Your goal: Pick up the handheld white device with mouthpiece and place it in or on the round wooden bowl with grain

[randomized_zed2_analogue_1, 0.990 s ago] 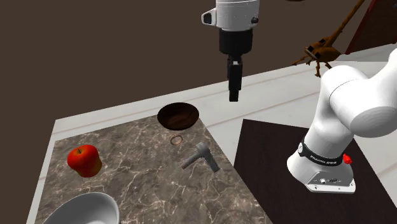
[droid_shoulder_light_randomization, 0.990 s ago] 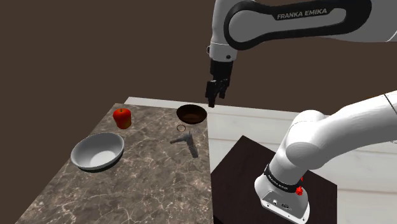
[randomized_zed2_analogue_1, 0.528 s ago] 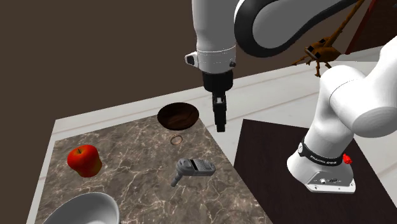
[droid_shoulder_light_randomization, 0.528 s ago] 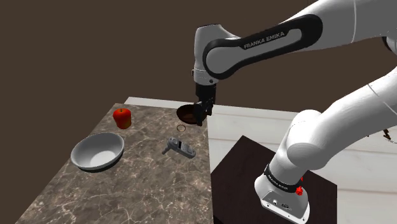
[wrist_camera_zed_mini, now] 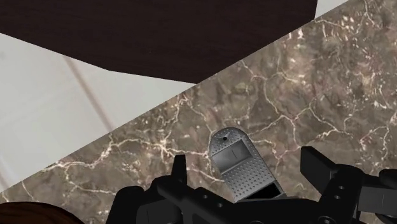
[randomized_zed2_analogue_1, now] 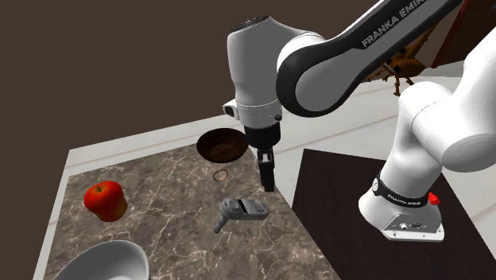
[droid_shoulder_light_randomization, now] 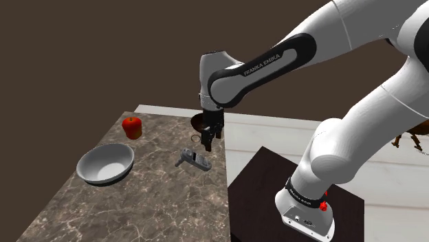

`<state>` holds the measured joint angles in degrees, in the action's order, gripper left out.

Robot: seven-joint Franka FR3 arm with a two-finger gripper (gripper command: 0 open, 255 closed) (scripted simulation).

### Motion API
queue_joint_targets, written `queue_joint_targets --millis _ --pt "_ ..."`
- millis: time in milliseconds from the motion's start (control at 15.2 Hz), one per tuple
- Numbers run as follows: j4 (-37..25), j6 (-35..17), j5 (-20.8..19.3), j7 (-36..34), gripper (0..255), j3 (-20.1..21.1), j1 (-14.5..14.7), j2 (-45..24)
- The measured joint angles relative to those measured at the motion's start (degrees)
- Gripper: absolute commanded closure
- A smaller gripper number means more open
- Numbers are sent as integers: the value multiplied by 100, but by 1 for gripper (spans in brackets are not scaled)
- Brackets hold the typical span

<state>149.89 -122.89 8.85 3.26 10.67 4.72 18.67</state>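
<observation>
End effector (randomized_zed2_analogue_1: 268,184) spread (gripping nothing) over grey device (randomized_zed2_analogue_1: 242,211) lying near wooden bowl (randomized_zed2_analogue_1: 218,147)

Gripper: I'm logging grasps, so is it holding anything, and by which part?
Nothing is held. The gripper is open, its fingers apart and clear of the grey device, which lies on the counter.

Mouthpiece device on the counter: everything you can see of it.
The device renders grey, not white: a flat body with a grid-textured face and small rectangular window, and a stubby tube at one end. It lies flat on the marble-look countertop near its edge, apart from the dark wooden bowl and small ring. The open gripper hovers just above it; nothing grips it.
</observation>
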Motion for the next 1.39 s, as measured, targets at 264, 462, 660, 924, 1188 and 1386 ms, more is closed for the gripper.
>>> queue_joint_targets --millis 264,462,660,924,1188,1386 --pt "168 -367 19 4 0 34 11 -201" --pt "206 -433 22 9 0 36 11 -227" --pt "209 -443 22 9 0 36 11 -232" --pt "209 -443 22 9 255 36 11 -232" --pt "209 -443 22 9 255 36 11 -232" --pt "209 -443 22 9 0 36 11 -232"
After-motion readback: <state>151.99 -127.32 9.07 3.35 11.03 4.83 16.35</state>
